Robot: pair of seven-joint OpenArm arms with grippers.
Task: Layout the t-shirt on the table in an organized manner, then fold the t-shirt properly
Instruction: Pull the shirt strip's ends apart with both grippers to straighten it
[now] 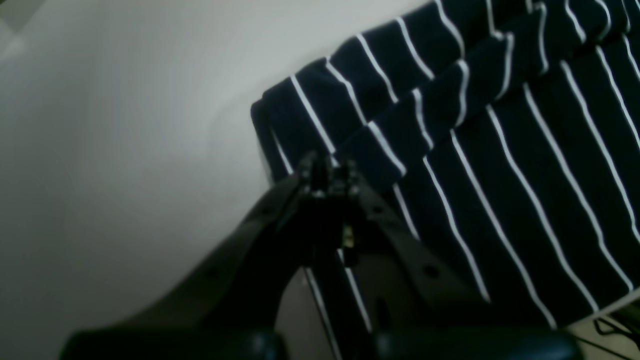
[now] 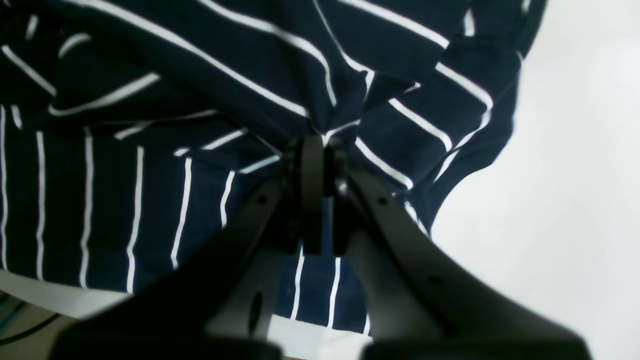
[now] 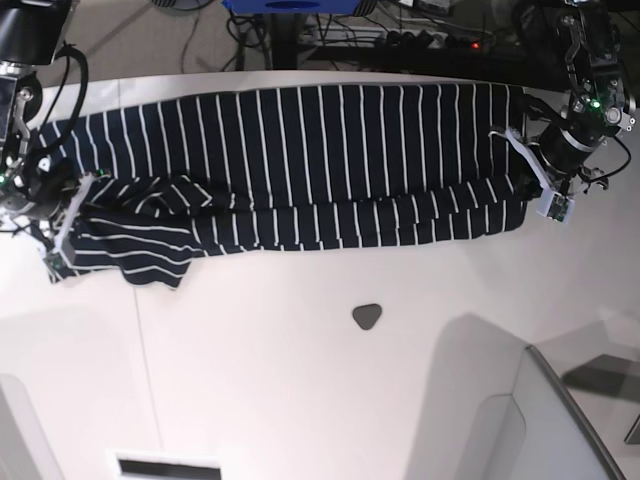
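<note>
A robotics lab or test bench is being shown. A broad white table with a curved edge is being used as a work surface, and a robot arm is being mounted at each side of it. Beyond the far edge, a power strip with a red light and loose black cables are being left lying on the floor beside a blue frame. Small circuit boards are being carried at the arms' wrists.

2 black arms with dark cables, white wrist brackets, matte black gripper fingers with small screw holes
</note>
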